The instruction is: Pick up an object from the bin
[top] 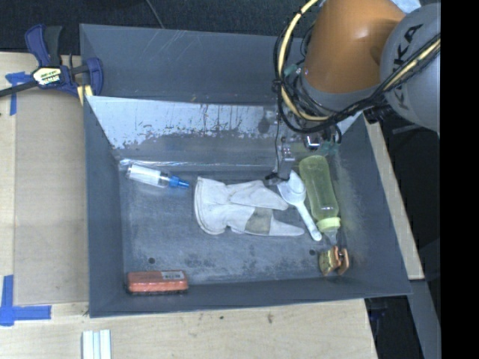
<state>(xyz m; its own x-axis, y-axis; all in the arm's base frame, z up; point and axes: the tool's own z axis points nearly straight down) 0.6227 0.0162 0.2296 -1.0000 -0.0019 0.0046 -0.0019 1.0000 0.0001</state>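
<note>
The gripper [279, 172] hangs low over the right end of a white glove [224, 208], which lies crumpled across the middle of the bin [101, 200]. Whether the gripper is spread or clenched I cannot tell, and nothing can be seen held in it. The main risk is that the glove is soft and flat. A grasp could catch only a thin fold that slips free on the lift, or press into the floor and take nothing. At 5 o'clock from the gripper, just beside it, a white plastic spoon [303, 208] rests against the glove's edge, with a yellow-green bottle [319, 185] lying alongside it. A closing grasp here could nip the spoon's bowl with the cloth, or nudge the bottle into a roll towards the right wall. A trailing glove might also drag the spoon up and drop it. Things farther out look safe: a small brown metal piece [334, 260] at 5 o'clock in the bin, a syringe [153, 176] at 10 o'clock, and an orange-red bar [156, 282] at 7 o'clock.
</note>
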